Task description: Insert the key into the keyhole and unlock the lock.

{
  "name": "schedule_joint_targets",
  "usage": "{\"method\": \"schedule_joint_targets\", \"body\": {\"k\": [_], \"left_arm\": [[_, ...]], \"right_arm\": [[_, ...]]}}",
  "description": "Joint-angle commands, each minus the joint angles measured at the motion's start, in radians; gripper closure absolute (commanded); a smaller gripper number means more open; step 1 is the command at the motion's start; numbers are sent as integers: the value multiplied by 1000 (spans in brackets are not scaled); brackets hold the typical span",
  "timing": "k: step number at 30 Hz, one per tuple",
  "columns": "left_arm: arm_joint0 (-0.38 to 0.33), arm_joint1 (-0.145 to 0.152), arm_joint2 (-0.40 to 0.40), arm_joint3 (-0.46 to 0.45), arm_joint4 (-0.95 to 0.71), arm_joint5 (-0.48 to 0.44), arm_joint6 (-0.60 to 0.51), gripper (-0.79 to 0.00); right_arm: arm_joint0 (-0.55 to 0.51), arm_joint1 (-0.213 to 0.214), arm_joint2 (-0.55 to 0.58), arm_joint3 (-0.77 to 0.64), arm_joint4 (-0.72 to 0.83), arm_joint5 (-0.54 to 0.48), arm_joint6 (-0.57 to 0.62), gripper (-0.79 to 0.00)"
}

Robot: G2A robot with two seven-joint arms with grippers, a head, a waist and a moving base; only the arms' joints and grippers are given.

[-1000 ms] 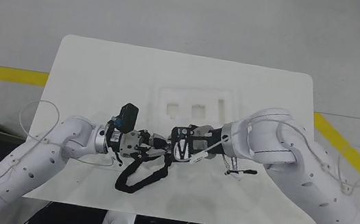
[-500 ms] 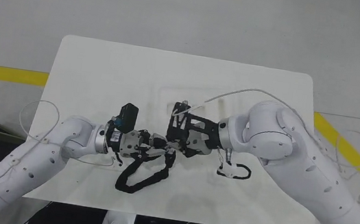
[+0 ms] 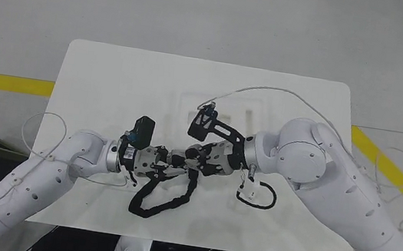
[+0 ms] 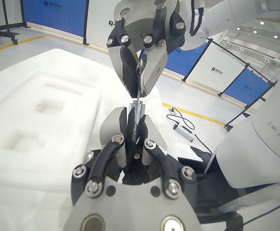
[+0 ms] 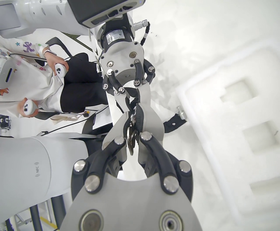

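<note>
A white table (image 3: 100, 72) with rounded corners stands on a pale grey floor (image 3: 202, 9) crossed by a yellow line (image 3: 6, 82). In the left wrist view, blue and white panels (image 4: 54, 17) on black stands line the room behind.

A white foam tray (image 4: 43, 87) with soft, matte, squared recesses lies on the table's middle.

The 2 arms meet nose to nose above the table's near half. The left gripper (image 4: 133, 116) is clamped on the lock (image 4: 137, 108), a small shiny metal cylinder held between its dark textured pads. The right gripper (image 4: 139, 94) pinches the key (image 4: 138, 98), a thin metal blade with a ring at its head. The key is in line with the lock and its tip meets the lock's end.

How far the blade goes in cannot be made out. A black looped strap (image 3: 165, 194) lies below the grippers, its upper end hidden by them.
</note>
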Motion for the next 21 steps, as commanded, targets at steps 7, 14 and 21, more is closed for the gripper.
{"method": "schedule_joint_targets", "body": {"k": [7, 14, 21], "left_arm": [[0, 0, 0, 0, 0, 0, 0, 0], [0, 0, 0, 0, 0, 0, 0, 0], [0, 0, 0, 0, 0, 0, 0, 0]], "right_arm": [[-2, -2, 4, -34, -23, -15, 12, -785], [-16, -1, 23, -38, -90, -56, -49, -785], [-118, 30, 138, -100, -273, -105, -213, -785]]}}
